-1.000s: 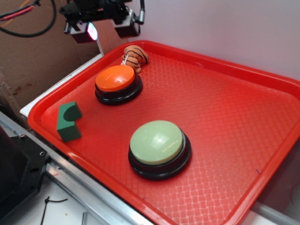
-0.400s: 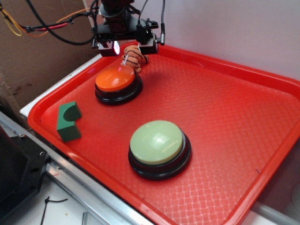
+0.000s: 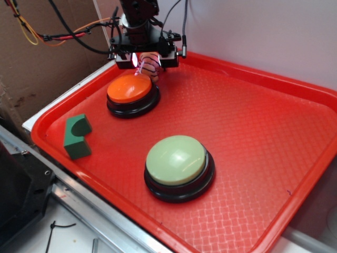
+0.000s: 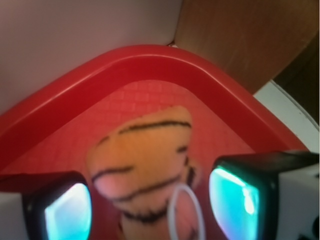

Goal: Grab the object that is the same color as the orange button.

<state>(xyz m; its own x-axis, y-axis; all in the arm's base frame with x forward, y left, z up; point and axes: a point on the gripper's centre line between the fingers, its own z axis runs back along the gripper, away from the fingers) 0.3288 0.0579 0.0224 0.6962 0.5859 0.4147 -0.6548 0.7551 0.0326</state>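
I see the red tray (image 3: 253, 95), orange button (image 3: 129, 88), then the tiger plush (image 4: 142, 165) in the far corner just behind it. Pincer (image 4: 150, 202) spread, one finger either side; contact unclear, wrist view's blurry. Likely soft and light: I'd squeeze mid-body. Orange, dark stripes, pale patches.

Arm (image 3: 138, 16): black housing, blocky segments.
Gripper (image 3: 146, 59): black crossbar body with small silver fittings at both ends.
Fingers (image 4: 250, 195): black frames, white outer blocks, glowing cyan pads in the wrist view.
Light: pink glow under the crossbar.
Cables (image 3: 63, 31): black, red, orange and yellow leads trailing from the arm.
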